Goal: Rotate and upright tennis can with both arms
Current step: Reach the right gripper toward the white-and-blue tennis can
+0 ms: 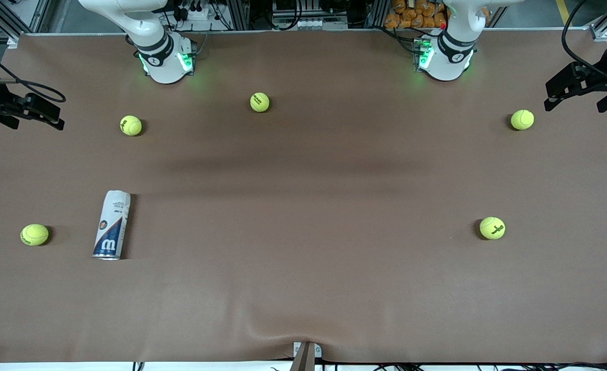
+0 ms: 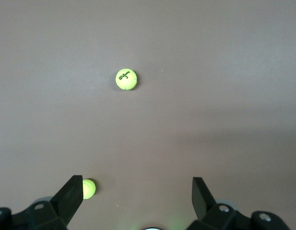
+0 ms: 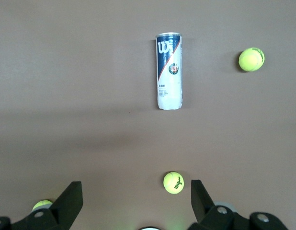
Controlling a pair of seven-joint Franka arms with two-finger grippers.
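Now, your scene, from the claws outward:

Left claw (image 2: pixel 137 197): you have it spread wide with nothing between the fingers, held up in the air at the left arm's end of the bench, at the edge of the front view (image 1: pixel 576 90). This arm waits.

Right claw (image 3: pixel 137 200): you have it just as wide and just as empty, up over the right arm's end of the bench, at the opposite edge of the front view (image 1: pixel 38 112). It waits too.

Under the left claw: bare brown bench (image 2: pixel 224 72) and two tennis balls, one well out ahead (image 2: pixel 126 79), one partly hidden by a finger (image 2: pixel 88 189).

Under the right claw: your wrist camera sees the tennis can (image 3: pixel 169 71) lying flat, with one ball beside it (image 3: pixel 251 59), one closer to the claw (image 3: pixel 174 182) and a third peeping past a finger (image 3: pixel 42 204).

Tennis can (image 1: pixel 112 224): it lies on its side toward the right arm's end of the bench, metallic rim toward the front camera, navy "W" part of the label at that end, white part at the end toward the robot bases. No claw touches it.

Nearest ball to the can (image 1: pixel 34 234): beside it, closer still to the right arm's end of the bench, apart from it.

Other balls: three nearer the robot bases (image 1: pixel 131 125) (image 1: pixel 259 102) (image 1: pixel 522 119), and one toward the left arm's end (image 1: pixel 492 228), well apart from the can.
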